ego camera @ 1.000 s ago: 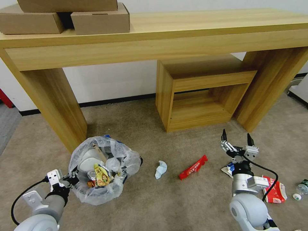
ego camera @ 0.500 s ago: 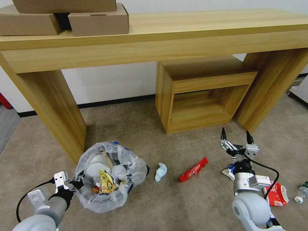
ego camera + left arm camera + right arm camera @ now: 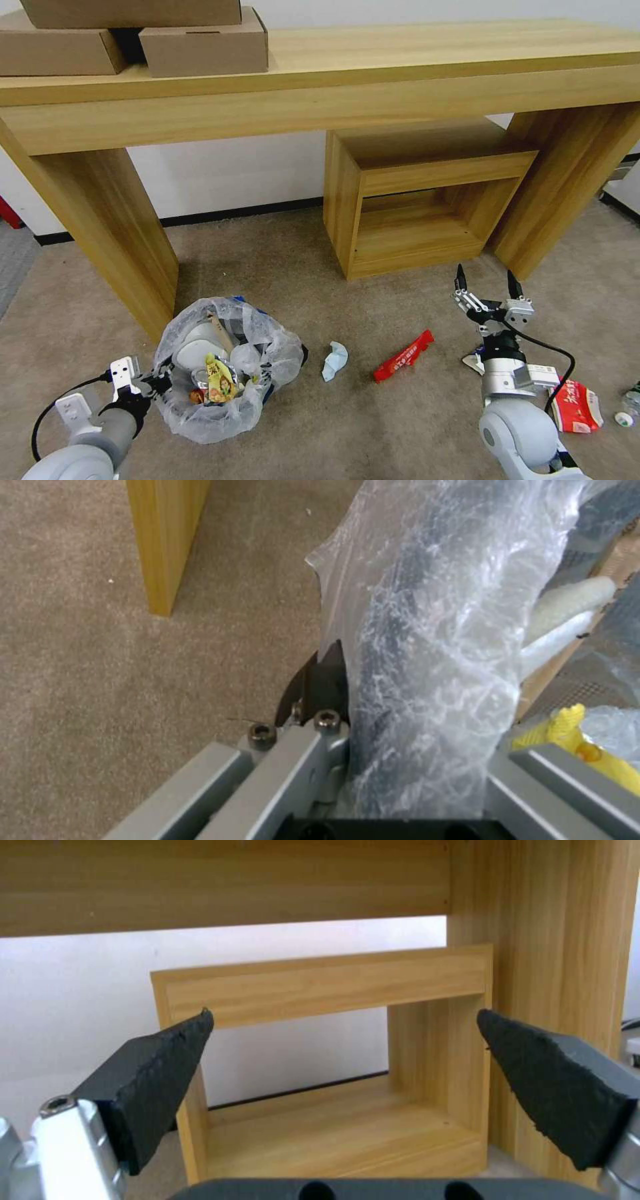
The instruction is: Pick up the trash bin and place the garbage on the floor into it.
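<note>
Left gripper [image 3: 155,385] is clamped on the bagged rim of the bin [image 3: 227,370], its fingers [image 3: 320,685] pinching the crinkled liner, as the left wrist view shows close up. That bin sits low over the carpet [image 3: 373,433] beside the desk's [image 3: 333,73] left leg, well in from the carpet's wall edge. Its white bag bulges out round the rim, with a yellow wrapper [image 3: 218,379], white pieces and a wooden stick inside.

Just beside the bin on the carpet lies a tissue [image 3: 334,359], then a red wrapper [image 3: 404,356] farther along. Right gripper [image 3: 486,287] hangs above the carpet past that wrapper, fingers [image 3: 160,1075] spread wide apart with nothing between them, pointed at the low shelf [image 3: 427,200] under the desk. A blue-white carton [image 3: 475,360] peeks out from behind the right arm, and a red-white pack [image 3: 577,408] lies beside it, with a bottle [image 3: 629,403] near the picture's edge. Cardboard boxes [image 3: 200,40] sit on the desk's left end.
</note>
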Available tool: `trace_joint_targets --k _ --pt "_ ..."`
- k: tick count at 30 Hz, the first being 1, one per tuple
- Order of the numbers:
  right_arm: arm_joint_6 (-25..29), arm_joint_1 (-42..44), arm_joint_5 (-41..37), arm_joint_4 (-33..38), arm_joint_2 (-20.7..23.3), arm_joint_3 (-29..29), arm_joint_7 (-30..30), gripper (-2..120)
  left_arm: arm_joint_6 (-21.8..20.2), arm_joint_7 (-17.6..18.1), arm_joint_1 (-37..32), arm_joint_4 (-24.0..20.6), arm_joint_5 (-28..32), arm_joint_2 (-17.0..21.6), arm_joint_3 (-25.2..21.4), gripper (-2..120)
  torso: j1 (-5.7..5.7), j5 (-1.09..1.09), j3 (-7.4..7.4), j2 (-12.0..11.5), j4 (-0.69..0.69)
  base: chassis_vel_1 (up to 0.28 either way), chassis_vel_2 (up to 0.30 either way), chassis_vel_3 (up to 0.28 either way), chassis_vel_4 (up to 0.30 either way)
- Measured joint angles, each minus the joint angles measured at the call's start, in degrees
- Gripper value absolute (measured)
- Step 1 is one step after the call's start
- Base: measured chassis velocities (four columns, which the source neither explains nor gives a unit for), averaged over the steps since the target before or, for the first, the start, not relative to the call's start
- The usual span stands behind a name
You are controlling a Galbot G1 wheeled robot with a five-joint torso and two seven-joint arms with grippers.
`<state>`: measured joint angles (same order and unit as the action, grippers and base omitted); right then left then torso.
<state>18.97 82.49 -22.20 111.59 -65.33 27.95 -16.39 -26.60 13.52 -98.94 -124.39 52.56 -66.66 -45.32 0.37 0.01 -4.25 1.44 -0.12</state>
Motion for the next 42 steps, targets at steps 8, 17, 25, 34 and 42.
trace_joint_targets --k 8,17,25,34,42 --pt "-6.59 -0.68 -5.64 2.37 1.87 -1.82 -6.31 100 0.13 0.00 -0.12 0.02 -0.23 -0.34 0.05 0 0.00 0.00 0.00 0.00 0.00 0.000 0.000 0.000 0.000" --pt "-15.46 -2.53 -13.02 3.06 3.60 -5.51 -14.49 100 0.53 -0.06 -0.76 -0.60 -0.71 -0.98 -0.23 0 0.00 0.00 0.00 0.00 0.00 0.000 0.000 0.000 0.000" --pt "-21.71 -6.05 -23.31 1.10 4.24 -9.70 -20.72 100 0.65 -0.03 -0.97 -0.98 -1.09 -1.67 -0.39 0 0.00 0.00 0.00 0.00 0.00 0.000 0.000 0.000 0.000" --pt "-22.87 -7.27 -25.89 2.03 4.40 -14.53 -20.55 100 0.88 -0.05 -1.03 -0.61 -1.98 -2.71 -0.18 0 0.00 0.00 0.00 0.00 0.00 0.000 0.000 0.000 0.000" --pt "-25.55 -9.51 -28.88 0.09 3.68 -16.43 -24.54 100 1.21 -0.04 -1.20 -0.61 -2.28 -3.23 -0.25 0 0.00 -0.01 0.00 0.00 0.00 0.000 0.000 0.000 0.000"
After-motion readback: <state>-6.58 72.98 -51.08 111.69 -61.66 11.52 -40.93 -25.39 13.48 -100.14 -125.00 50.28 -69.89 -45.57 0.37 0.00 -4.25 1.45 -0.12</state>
